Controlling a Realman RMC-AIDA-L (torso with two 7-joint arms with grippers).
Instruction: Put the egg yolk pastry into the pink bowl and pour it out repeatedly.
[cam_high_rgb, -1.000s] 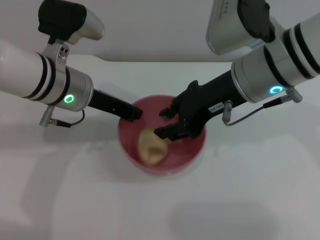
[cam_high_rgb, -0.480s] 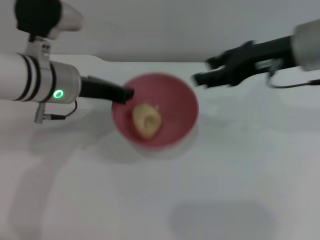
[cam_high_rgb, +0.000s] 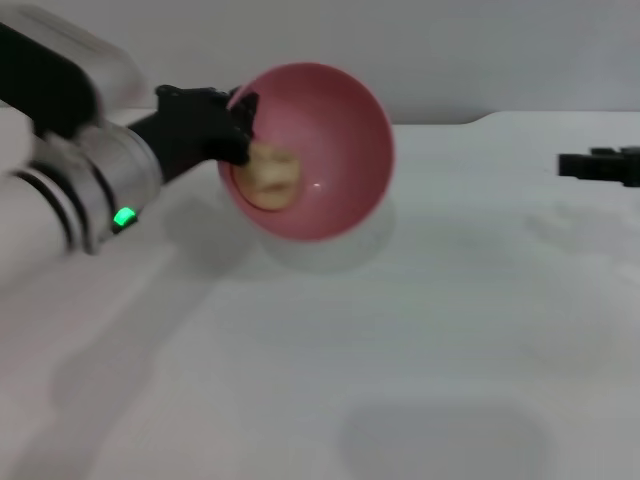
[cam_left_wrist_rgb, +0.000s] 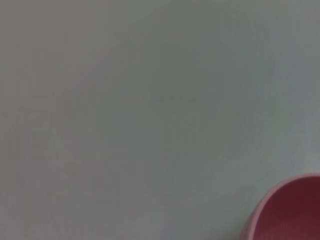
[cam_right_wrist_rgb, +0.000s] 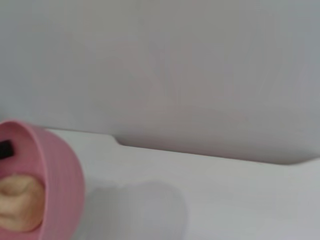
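Left gripper (cam_high_rgb: 238, 125) clamped on the rim of the pink bowl (cam_high_rgb: 330, 150), bowl lifted and tipped — pastry inside.

In the head view the left arm reached in from the left and its black fingers were closed on the bowl's left rim, holding it clear of the white table (cam_high_rgb: 400, 330) with its opening turned toward the camera. The egg yolk pastry (cam_high_rgb: 266, 173) lay against the inner wall on the left side, just beside the fingers. The right gripper (cam_high_rgb: 566, 165) sat well apart at the right edge — whether its fingers were apart or together could not be told. The right wrist view showed the bowl side-on with the pastry in it.
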